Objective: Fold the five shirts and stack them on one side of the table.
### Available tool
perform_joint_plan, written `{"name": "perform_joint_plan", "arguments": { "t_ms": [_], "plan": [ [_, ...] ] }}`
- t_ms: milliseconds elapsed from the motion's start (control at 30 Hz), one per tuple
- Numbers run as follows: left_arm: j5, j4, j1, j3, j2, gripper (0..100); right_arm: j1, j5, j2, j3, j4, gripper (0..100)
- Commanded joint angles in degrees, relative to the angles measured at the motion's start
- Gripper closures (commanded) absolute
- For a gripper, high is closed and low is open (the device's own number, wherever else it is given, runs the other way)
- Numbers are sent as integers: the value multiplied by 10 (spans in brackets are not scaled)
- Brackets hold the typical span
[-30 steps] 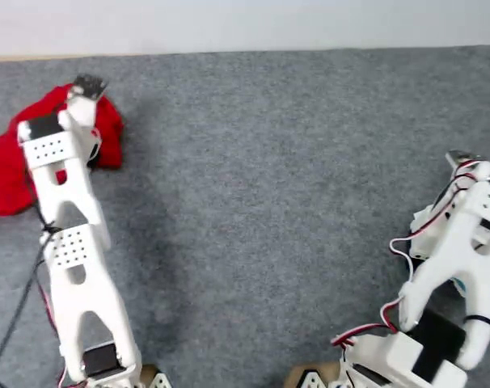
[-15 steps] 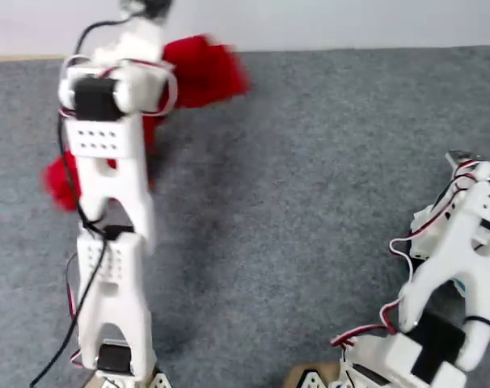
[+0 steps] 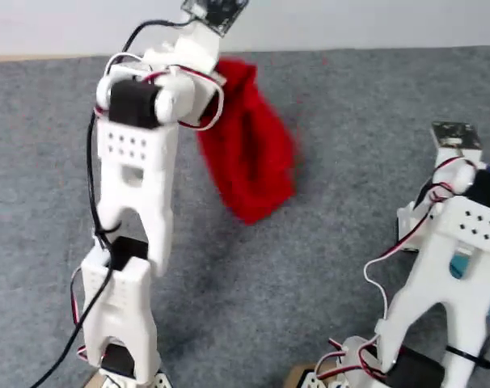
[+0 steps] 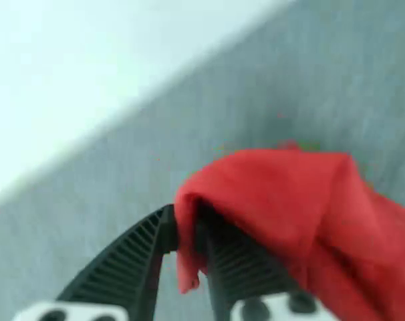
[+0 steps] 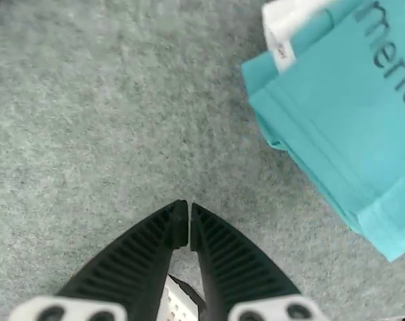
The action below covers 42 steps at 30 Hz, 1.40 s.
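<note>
The red shirt is grasped by the left gripper. In the left wrist view a fold of the cloth is pinched between the two black fingers, and more of the cloth is draped over one of them. In the high view the left arm is seen raised over the left part of the desk, with its upper end near the far edge. The shirt hangs down from there as a bunched, unfolded mass, just to the right of the arm. Whether its lower end touches the grey surface cannot be told.

The right gripper is clenched on nothing, and its fingertips are pressed together above bare desk. Near it a folded teal shirt is laid flat on the desk, with dark print on its upper side. In the high view the right arm is seen at the near right part of the desk, and small parts of the teal shirt are visible behind it, close to the right edge.
</note>
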Motion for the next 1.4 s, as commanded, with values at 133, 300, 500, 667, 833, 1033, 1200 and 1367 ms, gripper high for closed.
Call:
{"name": "perform_joint_plan", "arguments": {
  "t_ms": [133, 300, 500, 667, 833, 1033, 1200, 1367],
  "plan": [
    [12, -47, -152, 249, 80, 869, -21, 4, -21, 11, 21, 988],
    [-25, -56, -251, 226, 127, 869, -22, 5, -21, 48, 19, 988],
    [-55, 11, -261, 144, 127, 870, -70, 4, -21, 78, 18, 988],
    [-61, 13, -215, 144, 76, 870, -129, 3, -21, 96, 19, 988],
    [-76, 12, -147, 233, -30, 870, -157, 2, -23, 91, 15, 985],
    [-38, 10, -214, 313, -139, 872, -237, 5, -20, 50, -9, 974],
    [-8, 10, -370, 356, -152, 874, -334, 3, -19, 29, -118, 889],
    [-15, 10, -486, 383, -151, 874, -445, 5, 21, 25, -240, 860]
  ]
}}
